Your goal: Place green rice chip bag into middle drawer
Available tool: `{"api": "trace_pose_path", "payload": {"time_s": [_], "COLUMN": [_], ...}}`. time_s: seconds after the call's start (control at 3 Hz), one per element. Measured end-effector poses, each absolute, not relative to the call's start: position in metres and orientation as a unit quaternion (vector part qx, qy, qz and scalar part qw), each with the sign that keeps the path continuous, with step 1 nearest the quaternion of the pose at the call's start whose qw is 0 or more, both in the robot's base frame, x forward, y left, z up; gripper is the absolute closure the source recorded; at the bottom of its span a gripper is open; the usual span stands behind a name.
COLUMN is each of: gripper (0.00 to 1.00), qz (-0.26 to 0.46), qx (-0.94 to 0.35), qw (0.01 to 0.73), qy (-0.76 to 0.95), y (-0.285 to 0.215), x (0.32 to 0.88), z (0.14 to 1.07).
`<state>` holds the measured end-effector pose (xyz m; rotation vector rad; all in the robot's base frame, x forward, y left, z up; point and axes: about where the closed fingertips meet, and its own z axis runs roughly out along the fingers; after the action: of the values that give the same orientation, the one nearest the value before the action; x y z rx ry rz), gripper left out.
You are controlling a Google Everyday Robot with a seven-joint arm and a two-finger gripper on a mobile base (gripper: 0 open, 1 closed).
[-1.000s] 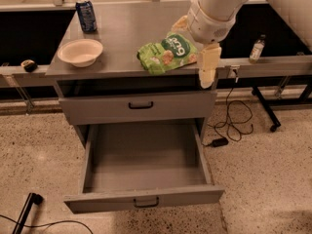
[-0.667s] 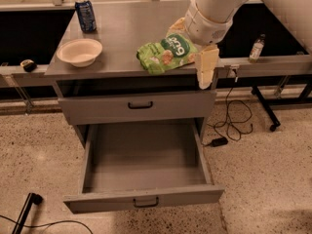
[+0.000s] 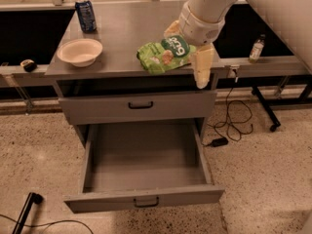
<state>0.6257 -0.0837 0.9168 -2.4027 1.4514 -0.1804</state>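
The single camera sits high in front of the counter, fairly near, and looks steeply down at it. Its view runs from the counter's top, past the pulled-out middle drawer, to the speckled floor below. The gripper reaches in from the upper right, at the counter's front right edge.

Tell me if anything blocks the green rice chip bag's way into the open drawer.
Nothing visible does. The gripper is at the green rice chip bag on the cabinet top's front right; the middle drawer stands open below, nothing visible inside.
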Motion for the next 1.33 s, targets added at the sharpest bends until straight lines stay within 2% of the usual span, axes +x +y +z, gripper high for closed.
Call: {"api": "trace_pose_path", "payload": {"time_s": [0.33, 1.33], "gripper": [0.0, 0.0], "qz": [-0.067, -0.111], "qx": [-0.862, -0.884], "qw": [0.138, 0.155], "qy": [0.483, 0.427], "y": [-0.077, -0.066], "x": [0.651, 0.729], "z": [0.902, 0.89]}}
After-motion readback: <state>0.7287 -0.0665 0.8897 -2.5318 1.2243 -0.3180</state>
